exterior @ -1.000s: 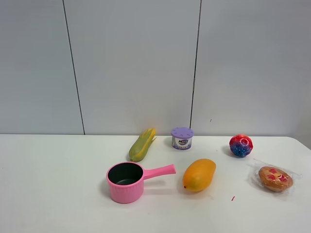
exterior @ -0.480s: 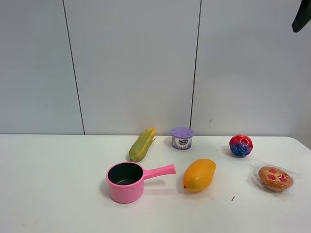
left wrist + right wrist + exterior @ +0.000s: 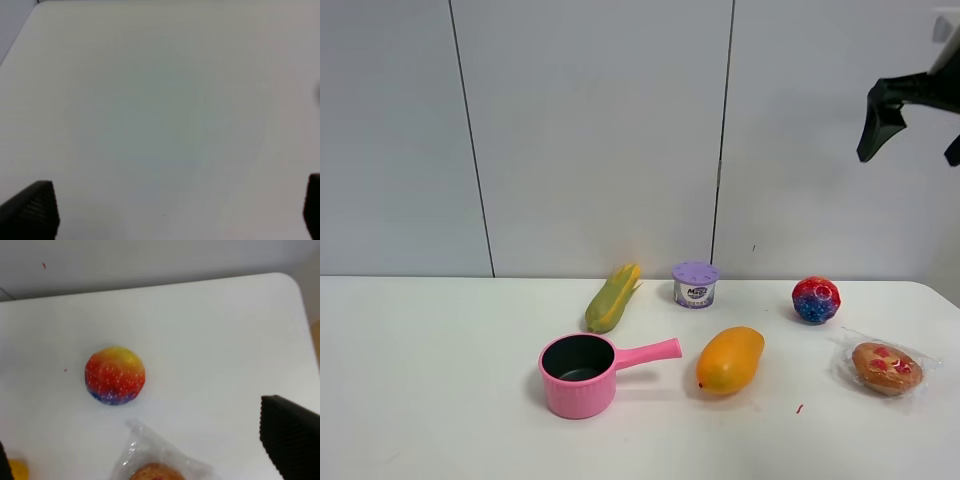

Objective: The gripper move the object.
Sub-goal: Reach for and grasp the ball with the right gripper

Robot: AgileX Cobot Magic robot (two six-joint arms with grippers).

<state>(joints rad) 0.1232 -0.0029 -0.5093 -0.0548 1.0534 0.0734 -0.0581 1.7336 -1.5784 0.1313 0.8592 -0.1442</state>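
Note:
The small bumpy red and blue ball (image 3: 816, 300) sits on the white table (image 3: 440, 380) at the back right. It also shows in the right wrist view (image 3: 115, 375), red and yellow on top and blue at its base. My right gripper (image 3: 910, 152) is open and empty, high in the air above and to the right of the ball; both black fingers show in its wrist view. My left gripper (image 3: 170, 210) is open and empty over bare table, and it is out of the exterior high view.
An orange-yellow mango (image 3: 730, 360) lies left of and in front of the ball. A wrapped round pastry (image 3: 886, 367) lies in front of the ball near the table's right edge. A pink pot (image 3: 580, 375), a corn cob (image 3: 612, 297) and a purple-lidded tub (image 3: 695, 285) stand further left.
My right gripper has come into the exterior high view from the top right corner, moving down and left. The objects on the table have not moved.

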